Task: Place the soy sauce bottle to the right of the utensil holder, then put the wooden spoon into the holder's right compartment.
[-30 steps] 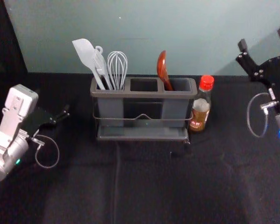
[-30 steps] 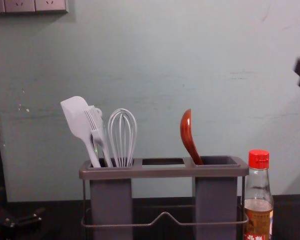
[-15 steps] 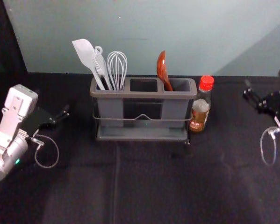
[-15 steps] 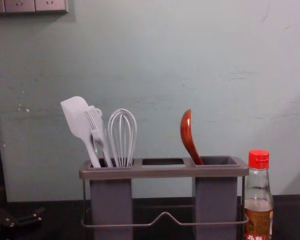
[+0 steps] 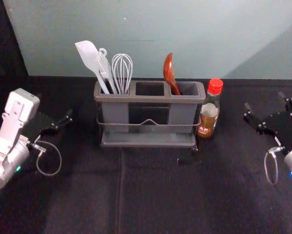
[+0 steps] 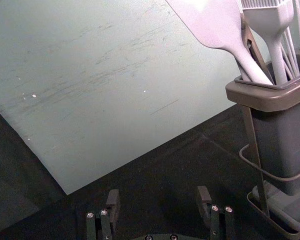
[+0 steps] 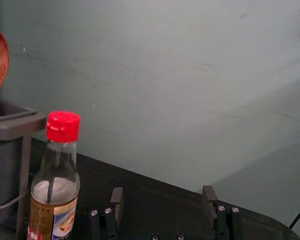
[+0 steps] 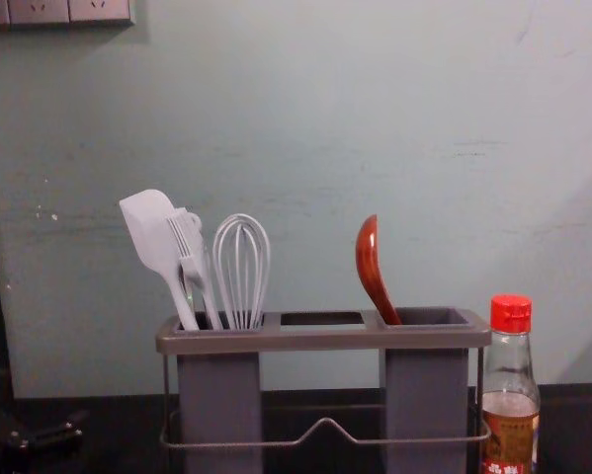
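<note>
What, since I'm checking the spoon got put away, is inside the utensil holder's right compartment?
The wooden spoon stands in the right compartment, bowl up, leaning left. Its lower handle and the compartment's floor are hidden by the walls.

Open table (image 5: 155,195) stretched between the right gripper (image 5: 265,101) and the soy sauce bottle (image 5: 208,116), which stood just beside the utensil holder (image 5: 148,99) and blocked a low sideways pass to its right end. The wooden spoon (image 5: 169,70) leaned from the left part of the right compartment (image 5: 190,88), leaving room beside it. Spatula (image 5: 89,57), brush (image 5: 106,69) and whisk (image 5: 122,70) crowded the left compartment (image 5: 115,114).
</note>
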You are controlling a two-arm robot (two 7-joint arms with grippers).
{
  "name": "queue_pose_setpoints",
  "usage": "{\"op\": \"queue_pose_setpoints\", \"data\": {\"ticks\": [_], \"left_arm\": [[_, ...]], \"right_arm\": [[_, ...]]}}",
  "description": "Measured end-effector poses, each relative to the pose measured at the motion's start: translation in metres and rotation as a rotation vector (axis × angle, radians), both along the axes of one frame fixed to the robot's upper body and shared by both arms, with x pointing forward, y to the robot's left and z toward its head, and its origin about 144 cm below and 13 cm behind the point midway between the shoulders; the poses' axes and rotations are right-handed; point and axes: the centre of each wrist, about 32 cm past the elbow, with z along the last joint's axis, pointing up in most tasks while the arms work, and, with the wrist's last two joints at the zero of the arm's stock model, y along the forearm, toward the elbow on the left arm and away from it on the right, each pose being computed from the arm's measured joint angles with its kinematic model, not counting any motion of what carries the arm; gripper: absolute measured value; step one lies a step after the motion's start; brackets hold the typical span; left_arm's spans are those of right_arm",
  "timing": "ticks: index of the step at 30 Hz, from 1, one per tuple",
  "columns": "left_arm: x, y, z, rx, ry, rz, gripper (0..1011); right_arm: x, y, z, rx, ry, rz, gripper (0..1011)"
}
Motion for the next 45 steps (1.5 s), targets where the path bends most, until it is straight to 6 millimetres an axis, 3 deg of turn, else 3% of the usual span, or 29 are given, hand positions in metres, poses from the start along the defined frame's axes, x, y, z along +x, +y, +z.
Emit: {"op": "queue_pose_setpoints", "data": {"ticks": [12, 45], "left_arm": [[0.0, 0.0, 0.0, 0.0, 0.0, 0.0, 1005], [0.0, 0.0, 0.0, 0.0, 0.0, 0.0, 1005]], "right_arm": [[0.025, 0.006, 0.007, -0.052, 0.01, 0.011, 1002], [0.023, 0.005, 0.006, -0.051, 0.012, 0.009, 1003]]}}
